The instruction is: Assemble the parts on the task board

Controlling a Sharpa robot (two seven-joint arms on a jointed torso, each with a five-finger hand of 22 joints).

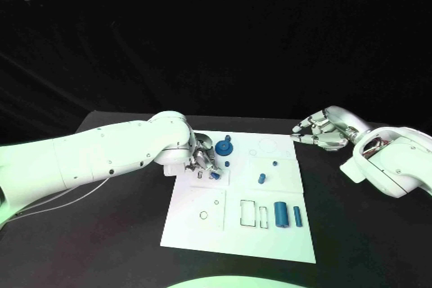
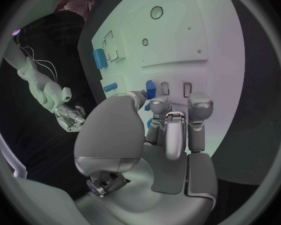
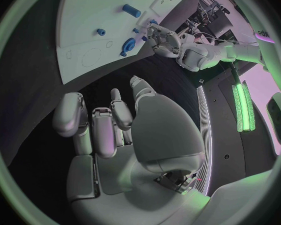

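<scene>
Near the board's (image 1: 270, 238) front edge lie two blue cylinders (image 1: 281, 213), smooth and side by side, plus a peg (image 1: 261, 179) and a round disc piece (image 1: 224, 148) further back. Left hand (image 1: 200, 158) has its fingers pinched on a small blue part (image 1: 214, 173) over the white plate. Right hand (image 1: 319, 130) is off the board, fingers loosely curled, holding nothing.
</scene>
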